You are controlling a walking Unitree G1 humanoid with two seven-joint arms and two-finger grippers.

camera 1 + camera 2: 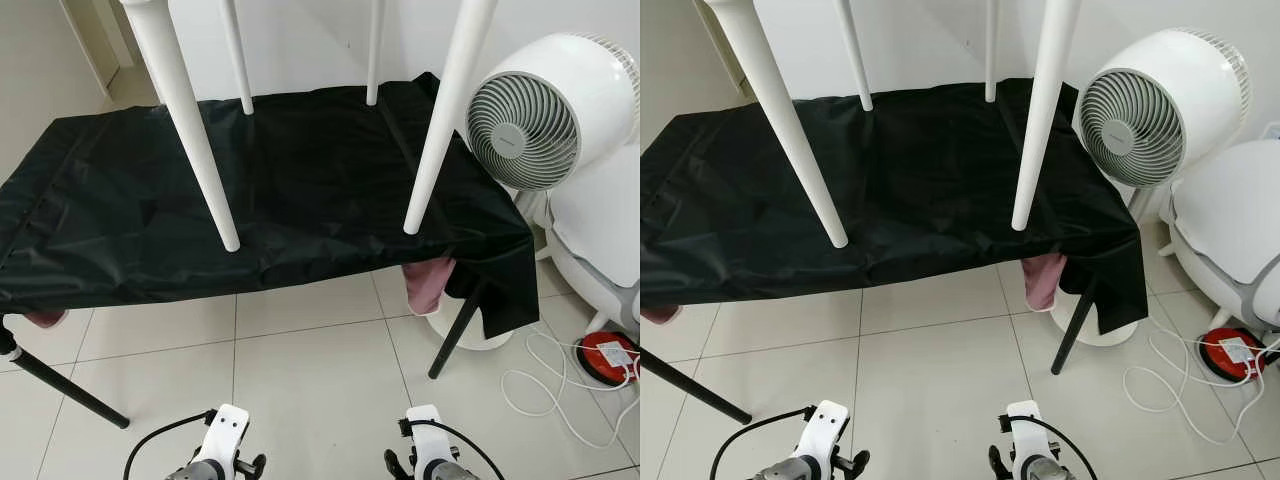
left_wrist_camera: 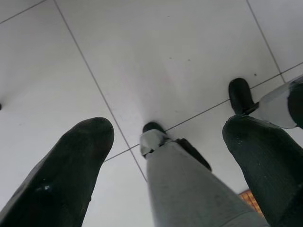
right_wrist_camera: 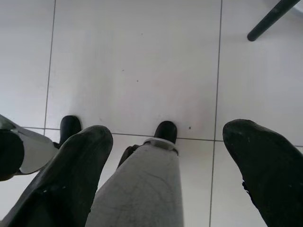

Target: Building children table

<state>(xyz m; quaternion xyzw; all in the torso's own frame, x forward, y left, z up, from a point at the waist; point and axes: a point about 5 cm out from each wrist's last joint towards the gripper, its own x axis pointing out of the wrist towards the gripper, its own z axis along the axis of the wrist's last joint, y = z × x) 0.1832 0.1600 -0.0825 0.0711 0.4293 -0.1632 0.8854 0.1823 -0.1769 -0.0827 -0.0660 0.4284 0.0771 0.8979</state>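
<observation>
Four white tapered table legs reach down from above the frame, and their tips rest on a black cloth (image 1: 300, 170) that covers a low table. The two near legs (image 1: 195, 130) (image 1: 440, 120) stand towards the front edge. The two far legs (image 1: 238, 60) (image 1: 375, 50) stand by the wall. The white tabletop is out of frame. My left gripper (image 2: 168, 126) and right gripper (image 3: 168, 131) hang low over the tiled floor, both open with nothing between the fingers. Each wrist view takes in my own grey legs and black feet. My wrists (image 1: 222, 450) (image 1: 425, 450) sit at the bottom of the eye views.
A white round fan (image 1: 545, 100) stands at the table's right end, with a white appliance (image 1: 600, 230) beside it. A red device (image 1: 607, 357) and a loose white cable (image 1: 540, 385) lie on the floor at the right. Black splayed table legs (image 1: 455, 335) (image 1: 60, 390) and pink cloth (image 1: 428, 283) show under the cover.
</observation>
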